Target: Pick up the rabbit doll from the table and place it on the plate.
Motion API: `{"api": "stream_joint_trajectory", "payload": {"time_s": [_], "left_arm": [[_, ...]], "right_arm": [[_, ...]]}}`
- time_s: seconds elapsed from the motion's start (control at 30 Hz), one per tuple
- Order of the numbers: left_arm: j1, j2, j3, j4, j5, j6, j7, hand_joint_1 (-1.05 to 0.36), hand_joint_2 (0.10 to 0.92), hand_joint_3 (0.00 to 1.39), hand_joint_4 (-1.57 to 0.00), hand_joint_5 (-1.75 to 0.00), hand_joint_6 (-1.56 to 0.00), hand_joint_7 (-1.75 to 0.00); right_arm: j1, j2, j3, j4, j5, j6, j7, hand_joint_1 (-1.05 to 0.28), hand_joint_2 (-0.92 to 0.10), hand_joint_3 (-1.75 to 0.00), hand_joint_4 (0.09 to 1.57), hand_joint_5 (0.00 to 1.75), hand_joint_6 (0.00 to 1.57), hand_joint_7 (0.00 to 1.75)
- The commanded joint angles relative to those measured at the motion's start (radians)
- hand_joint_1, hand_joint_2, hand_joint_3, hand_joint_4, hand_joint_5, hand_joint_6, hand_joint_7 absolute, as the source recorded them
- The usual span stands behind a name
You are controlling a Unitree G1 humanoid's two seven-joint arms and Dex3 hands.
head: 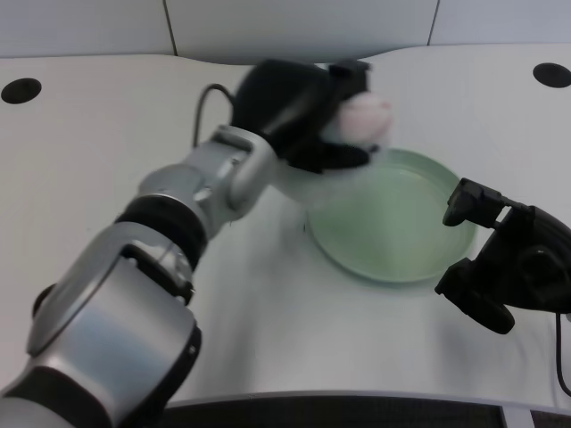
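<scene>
1. The rabbit doll (364, 120), pale pink and white, is held up off the table, over the far-left rim of the plate. Only part of it shows and it is blurred.
2. The left hand (299, 111) is clenched around the doll, black fingers wrapped over it from the left. This grip looks like the means of carrying the doll across to the plate.
3. The plate (393, 259), round, pale green and shallow-rimmed, lies on the white table (89, 169) right of centre, nearer the table's right edge. It has nothing lying in it, so the doll is judged not yet placed.
4. The left forearm reaches up from the table's near-left corner towards the plate.
5. The right hand (508, 259) hovers just beside the plate's right rim, holding nothing.
</scene>
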State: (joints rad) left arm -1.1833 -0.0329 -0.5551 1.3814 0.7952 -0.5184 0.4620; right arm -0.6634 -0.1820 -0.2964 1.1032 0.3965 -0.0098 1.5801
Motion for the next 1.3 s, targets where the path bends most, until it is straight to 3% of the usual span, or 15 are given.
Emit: {"api": "stream_joint_trajectory", "payload": {"time_s": [0.03,0.13,0.37,0.47,0.53,0.57,0.63,0.7,0.73,0.83,0.9,1.0,1.13,1.2,1.3], "left_arm": [[-0.024,-0.037,-0.069,-0.01,0.06,-0.044,0.048,-0.62,0.921,0.53,-0.86,-1.75,-0.7,-1.75],[-0.02,-0.066,-0.113,-0.01,0.09,-0.074,0.074,-0.61,0.921,0.54,-0.91,-1.75,-0.74,-1.75],[-0.027,-0.073,-0.196,-0.006,0.155,-0.079,0.113,-0.61,0.921,0.58,-0.93,-1.75,-0.73,-1.75],[-0.026,-0.068,-0.206,-0.005,0.164,-0.062,0.143,-0.62,0.921,0.59,-0.92,-1.75,-0.72,-1.75],[-0.034,-0.065,-0.243,-0.002,0.201,0.004,0.168,-0.71,0.921,0.71,-0.71,-1.74,-0.55,-1.65],[-0.04,-0.064,-0.254,0.001,0.212,0.034,0.149,-0.76,0.921,0.77,-0.55,-1.65,-0.44,-1.51],[-0.049,-0.062,-0.258,0.006,0.211,0.081,0.078,-0.91,0.921,0.85,-0.19,-0.95,-0.32,-0.61],[-0.048,-0.061,-0.248,0.007,0.198,0.105,0.03,-1.0,0.921,0.86,-0.06,-0.5,-0.22,-0.18],[-0.047,-0.061,-0.245,0.006,0.195,0.11,0.02,-1.03,0.921,0.86,-0.03,-0.39,-0.18,-0.11],[-0.041,-0.055,-0.214,0.002,0.157,0.097,-0.031,-1.05,0.921,0.9,0.0,-0.08,-0.04,-0.02],[-0.038,-0.048,-0.196,0.0,0.135,0.081,-0.057,-1.05,0.921,0.91,0.0,-0.02,-0.01,0.0],[-0.038,-0.033,-0.173,-0.004,0.107,0.055,-0.087,-1.05,0.921,0.92,0.0,0.0,0.0,0.0],[-0.035,-0.01,-0.141,-0.01,0.07,0.02,-0.114,-1.05,0.921,0.89,0.0,0.0,0.0,0.0],[-0.031,0.009,-0.123,-0.014,0.053,-0.008,-0.114,-1.05,0.921,0.87,0.0,0.0,0.0,0.0],[-0.02,0.059,-0.074,-0.024,0.0,-0.086,-0.138,-1.05,0.921,0.87,0.0,0.0,0.0,0.0]], "right_arm": [[-0.003,-0.003,0.004,0.004,0.005,0.006,0.0,-0.87,-0.91,-0.03,1.11,1.75,0.91,1.46],[-0.002,0.002,0.002,0.005,0.009,0.007,0.0,-0.85,-0.91,-0.02,1.1,1.75,0.9,1.44],[0.008,0.01,0.01,-0.023,0.002,-0.046,-0.009,-0.88,-0.92,-0.06,1.09,1.75,0.87,1.53],[0.008,0.01,0.009,-0.019,0.006,-0.044,-0.007,-0.87,-0.92,-0.07,1.09,1.75,0.86,1.54],[0.007,0.007,0.01,-0.015,0.006,-0.03,-0.01,-0.87,-0.92,-0.06,1.09,1.75,0.87,1.53],[0.006,0.005,0.009,-0.013,0.008,-0.027,-0.008,-0.87,-0.92,-0.06,1.09,1.75,0.87,1.52],[0.005,0.004,0.007,-0.008,0.008,-0.029,-0.004,-0.88,-0.92,-0.05,1.08,1.75,0.87,1.5],[0.001,0.002,0.009,-0.004,0.006,-0.03,0.004,-0.89,-0.92,-0.07,1.07,1.75,0.87,1.49],[0.0,0.001,0.01,-0.003,0.005,-0.029,0.006,-0.89,-0.92,-0.07,1.07,1.75,0.87,1.48],[0.001,0.001,0.011,-0.005,0.004,-0.023,0.002,-0.88,-0.92,-0.06,1.07,1.75,0.88,1.49],[0.003,0.002,0.012,-0.01,0.002,-0.029,-0.004,-0.89,-0.92,-0.06,1.09,1.75,0.88,1.51],[0.001,0.002,0.016,-0.011,-0.001,-0.036,-0.004,-0.89,-0.92,-0.06,1.08,1.75,0.87,1.5],[-0.001,-0.001,0.021,-0.009,-0.003,-0.022,-0.008,-0.89,-0.92,-0.04,1.08,1.75,0.88,1.48],[-0.001,0.004,0.016,-0.005,0.005,-0.034,0.002,-0.88,-0.92,-0.05,1.07,1.75,0.87,1.48],[-0.001,0.006,0.012,0.001,0.012,-0.029,0.006,-0.87,-0.92,-0.05,1.07,1.75,0.87,1.49]]}}
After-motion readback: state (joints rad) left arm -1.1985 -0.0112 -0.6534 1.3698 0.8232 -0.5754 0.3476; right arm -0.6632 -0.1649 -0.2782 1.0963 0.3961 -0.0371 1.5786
